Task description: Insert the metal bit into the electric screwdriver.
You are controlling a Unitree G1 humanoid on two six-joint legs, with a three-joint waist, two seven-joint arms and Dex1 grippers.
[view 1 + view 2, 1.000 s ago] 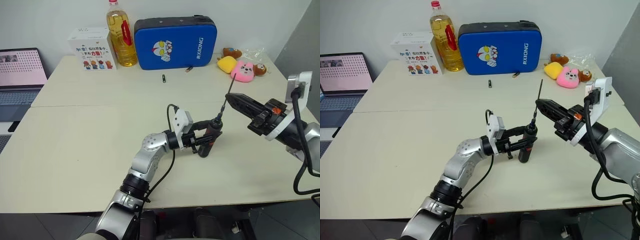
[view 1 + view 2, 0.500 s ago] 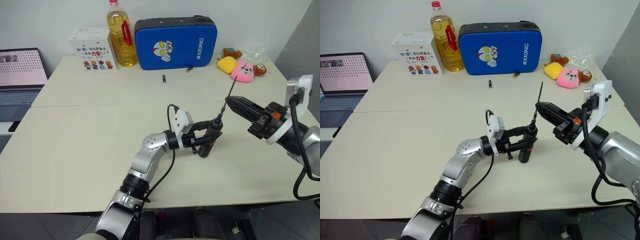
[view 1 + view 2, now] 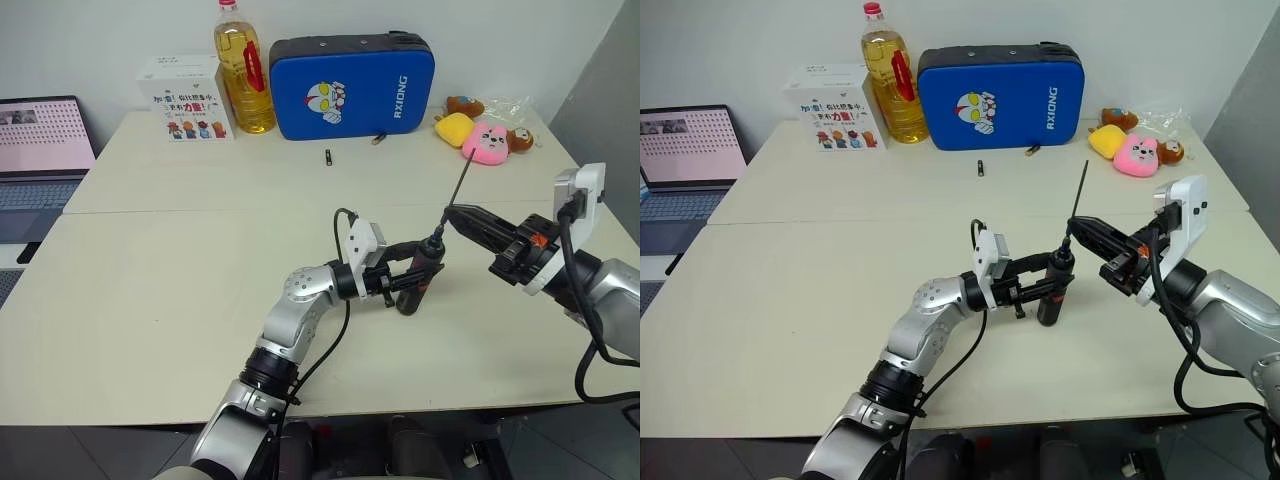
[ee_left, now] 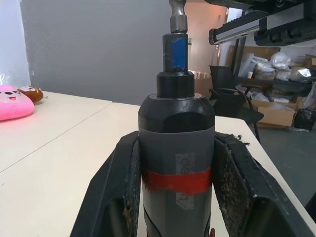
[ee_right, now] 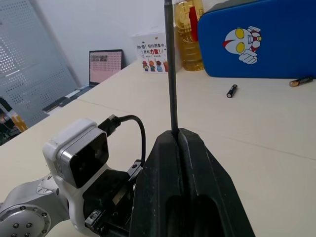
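Left eye view: the left gripper point(image 3: 407, 281) has its fingers clamped around the electric screwdriver point(image 3: 420, 273), standing it nearly upright near the middle of the bench point(image 3: 150, 290), its socket end up, which seems meant to offer a steady mouth for loading. From about three o'clock the right gripper point(image 3: 452, 211) reaches in, fingers closed on the metal bit point(image 3: 451, 205), which slants up toward one o'clock; its lower end sits at the screwdriver's top, so insertion looks under way rather than finished.

Right eye view: the same pairing shows the bit standing steeper, nearly in line with the tool. At twelve o'clock, well apart, lie a blue case point(image 3: 1000, 92), an oil bottle point(image 3: 885, 76) and a small dark battery point(image 3: 979, 168) on the bench.

Left wrist view: close up, both fingers point(image 4: 116, 192) press the tool's grey body beside its red band, and a blue-collared shank rises from the socket, a detail too small in the head views.

Right wrist view: the thin rod rises straight out of the closed finger seam, showing how narrowly it is pinched; its lower end is hidden here.
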